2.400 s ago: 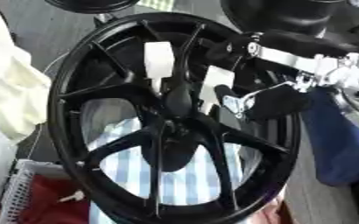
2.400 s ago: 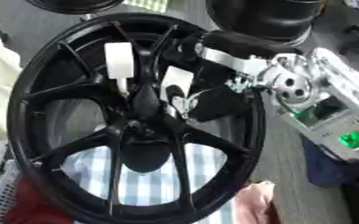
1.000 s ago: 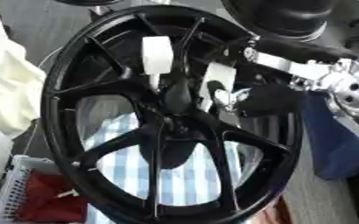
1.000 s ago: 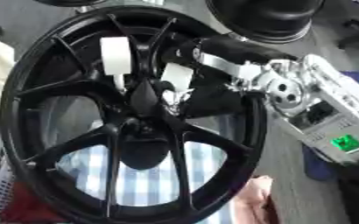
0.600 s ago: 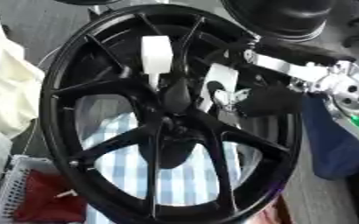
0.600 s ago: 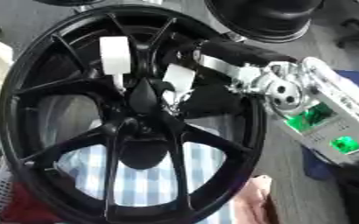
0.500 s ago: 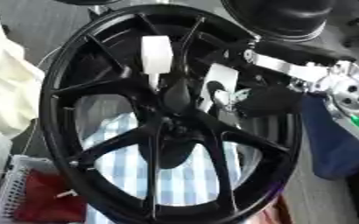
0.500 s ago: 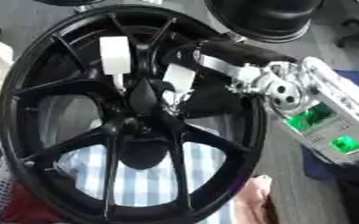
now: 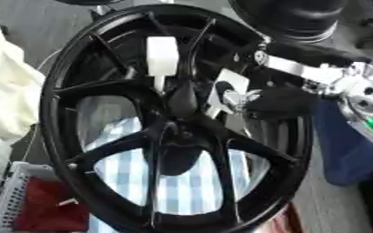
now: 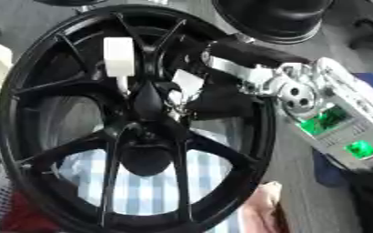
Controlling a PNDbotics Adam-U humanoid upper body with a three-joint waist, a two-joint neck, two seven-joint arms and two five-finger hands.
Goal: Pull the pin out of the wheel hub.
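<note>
My right hand [image 9: 257, 99] has its fingers [image 9: 236, 96] nearly open against the white-tagged pin [image 9: 224, 91], just right of the black wheel hub [image 9: 178, 98]. A second white pin [image 9: 162, 57] stands up-left of them. Checked cloth [image 9: 182, 186] lies below.

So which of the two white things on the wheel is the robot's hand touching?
The lower, tilted white tag, right of the hub, beside the right hand. The taller upright white block stands alone, higher and further left on the black wheel.

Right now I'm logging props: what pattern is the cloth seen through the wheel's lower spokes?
Blue-and-white checks on the cloth, clearest in the left eye view.
</note>
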